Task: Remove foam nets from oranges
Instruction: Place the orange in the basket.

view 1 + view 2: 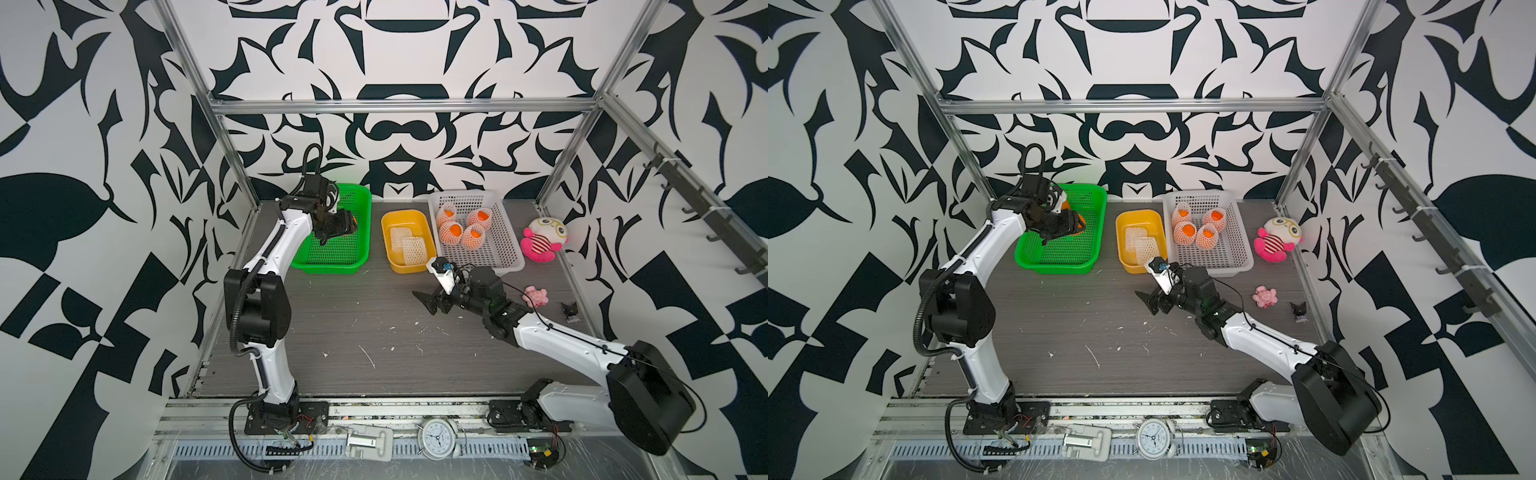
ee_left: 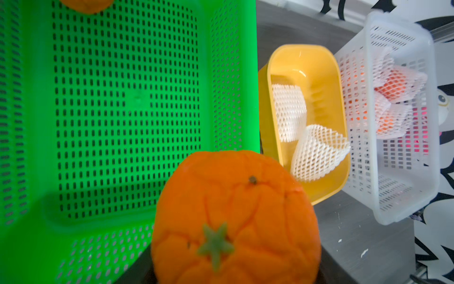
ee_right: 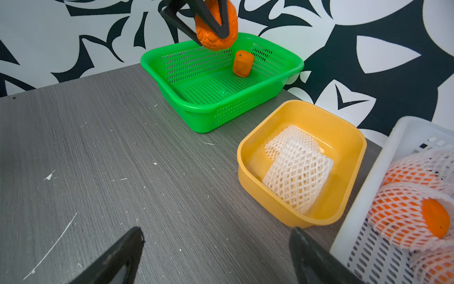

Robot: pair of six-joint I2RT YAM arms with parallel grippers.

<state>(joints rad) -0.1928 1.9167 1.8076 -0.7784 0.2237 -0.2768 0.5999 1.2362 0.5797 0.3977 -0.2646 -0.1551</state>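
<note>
the left claw (image 3: 212,37) was partly closed around a bare orange (image 2: 235,218), holding it in the air above the green basket (image 3: 221,115), where a second orange (image 3: 242,64) lay without a net near the far wall. the right claw (image 3: 217,232) gaped wide with nothing in it, well above the table (image 3: 122,147) and just beside the near corner of the yellow tub (image 3: 248,179), which held two empty foam nets (image 3: 297,172). four netted oranges (image 1: 451,232) sat in the white basket (image 1: 494,253). the held fruit looked pinched near the fingertips, so it could slip out early. let go from that height, it might bounce on the hard plastic or knock its neighbour. the right claw, if it reached for the white basket, could clip the tub and shove it.
</note>
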